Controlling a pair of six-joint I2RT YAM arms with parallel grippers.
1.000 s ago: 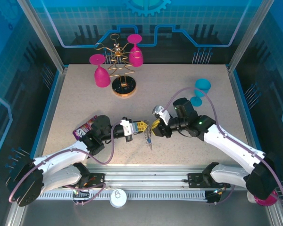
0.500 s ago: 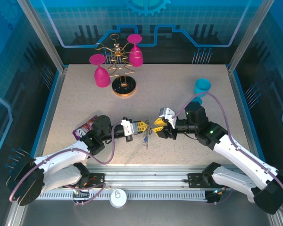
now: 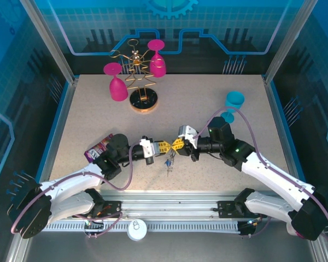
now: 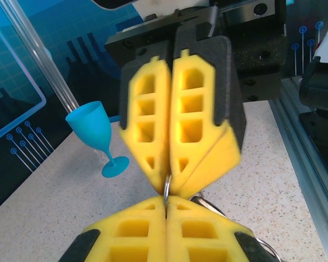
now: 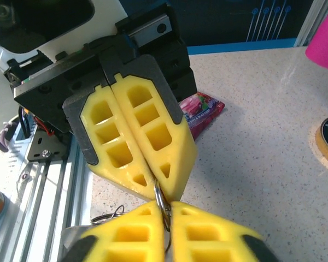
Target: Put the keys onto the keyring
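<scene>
– Where is the keyring (image 5: 159,195) relative to the jaws?
– Right at the tips of both. The left gripper (image 4: 165,203) and the right gripper (image 3: 176,145) meet nose to nose above the table (image 3: 87,114), each with its yellow pads pressed together, and the thin wire of the ring is pinched in both seams at once.
– Which way does the ring sit?
– Edge-on in both wrist views, its wire running along the line where the pads close. A further loop of wire shows just beside the pads below the pinch.
– And the keys (image 3: 169,162)?
– A small bunch just under the meeting point. From above, its long axis runs from the pinch toward the near edge. Whether it touches the table, I cannot tell.
</scene>
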